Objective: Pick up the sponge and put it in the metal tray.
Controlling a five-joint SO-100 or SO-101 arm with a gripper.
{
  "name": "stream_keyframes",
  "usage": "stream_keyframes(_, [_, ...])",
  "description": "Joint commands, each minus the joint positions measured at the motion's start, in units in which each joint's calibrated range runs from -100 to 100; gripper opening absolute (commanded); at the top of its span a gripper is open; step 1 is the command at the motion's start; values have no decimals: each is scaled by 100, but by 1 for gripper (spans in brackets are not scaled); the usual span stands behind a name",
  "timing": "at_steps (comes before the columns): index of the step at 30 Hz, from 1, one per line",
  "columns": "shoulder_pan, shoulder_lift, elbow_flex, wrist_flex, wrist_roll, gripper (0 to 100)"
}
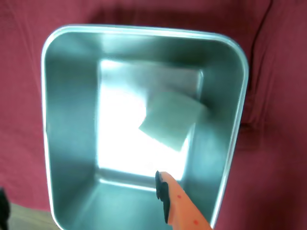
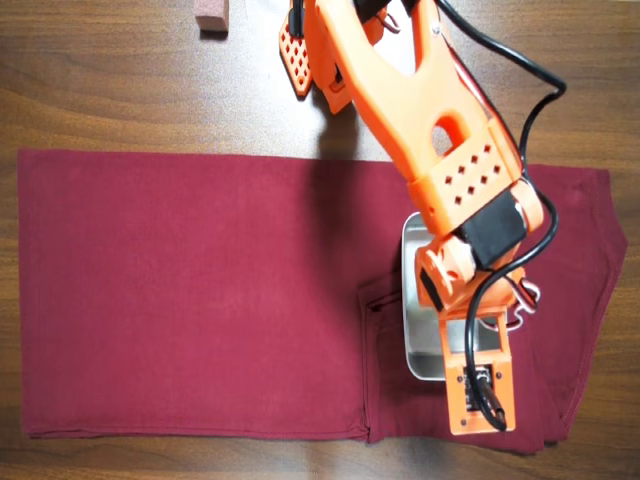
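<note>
We see one orange plastic finger (image 1: 177, 203) of the claw in the wrist view. It pokes up from the bottom edge, over the near end of the tray. It holds nothing and touches nothing that we can see. The other finger's dark tip shows at the bottom left edge, so the claw is spread wide.

The shiny silver metal tray (image 1: 62, 129) with rounded corners fills most of the wrist view. Its floor glows white with reflected light. Inside it lies the small pale sponge block (image 1: 169, 120), a bit blurry. It sits right of the middle of the floor, turned at a slant, close to the right wall. The sponge is up and a little left from the orange fingertip, near it but apart from it.

Under the tray is a dark red cloth (image 2: 190, 290). In the overhead view the cloth spreads across a brown wooden table (image 2: 110, 90). At the top left a small reddish-pink block (image 2: 211, 15) sits on the bare wood. Toward the right, the orange robot arm (image 2: 400, 90) reaches down over the tray (image 2: 411, 300) and hides most of it. We cannot see the sponge or the claw tips from up there.
</note>
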Motion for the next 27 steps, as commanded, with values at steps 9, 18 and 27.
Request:
stream_keyframes(9, [192,-253,-329,169,-10,43])
stream_keyframes(18, [1833,-2091,-129,-126,1099,0])
stream_keyframes(27, [3195,-5988,4805,-1620,1275,0])
